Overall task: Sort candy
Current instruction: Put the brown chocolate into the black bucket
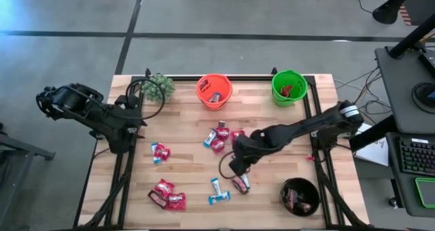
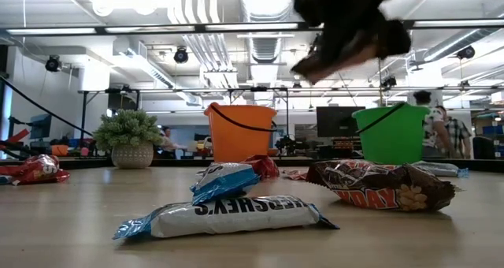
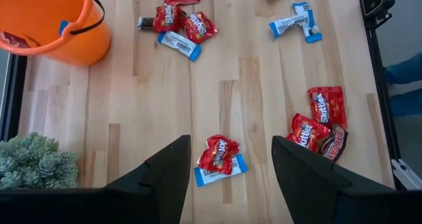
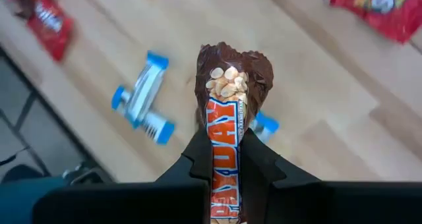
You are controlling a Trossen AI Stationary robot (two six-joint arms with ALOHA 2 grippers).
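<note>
— Near the worktop's [image 1: 183, 115] front edge, what is listed?
— Right hand [image 4: 224, 151], clenched on a dark brown bar [image 4: 227, 112]: glossy crinkled wrapper, orange lettering, peanuts printed at its end. It hangs clear of the boards.

— Left hand [image 3: 227, 168]?
— Released, fingers spread, by the left edge above a red packet [image 3: 217, 153] lying on a blue-and-white bar [image 3: 221, 174].

— Remaining candy?
— Loose foil-like packets: a cluster at centre [image 1: 219, 137], red ones near the front-left corner [image 1: 166, 196], two blue-and-white bars [image 1: 217, 191] towards the front.

— Containers?
— Round plastic: orange bucket [image 1: 213, 90] and green bucket [image 1: 288, 87] at the back edge, black bucket [image 1: 300, 195] at the front-right corner. Each holds sweets.

— Surface and room?
— Pale jointed wood planks on a black frame; bushy green plant [image 1: 158, 86] at the back-left corner. Behind, exposed ceiling ducts, strip lights, desks.
</note>
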